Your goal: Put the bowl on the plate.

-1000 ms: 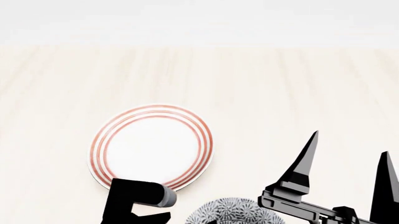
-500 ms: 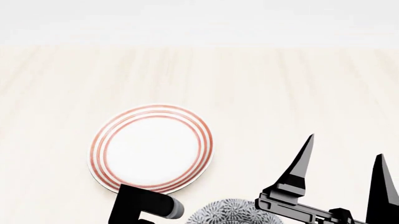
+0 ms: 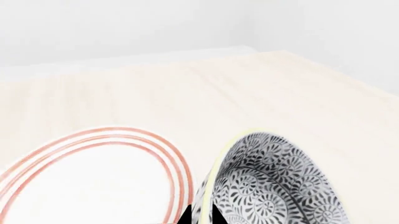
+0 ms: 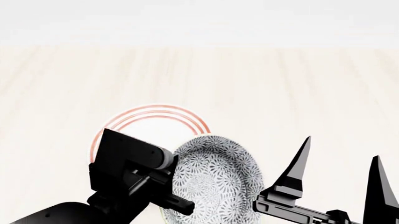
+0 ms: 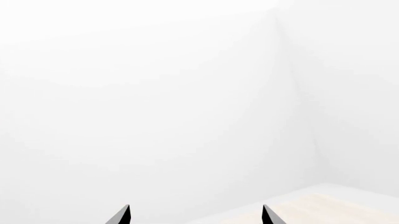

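We had the bowl (image 4: 215,179) pinched at its rim in the left claw (image 3: 201,215), tilted and lifted, plate (image 4: 156,123) just beyond the claw. Right claw (image 4: 337,179) spread, empty. Carry step; next we'd level it over the plate, then lower.

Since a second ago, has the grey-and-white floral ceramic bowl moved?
Yes. The grey-and-white floral ceramic bowl, gripped at its rim by the left claw, has risen and tipped, now overlapping the red-ringed white plate, which stayed put.
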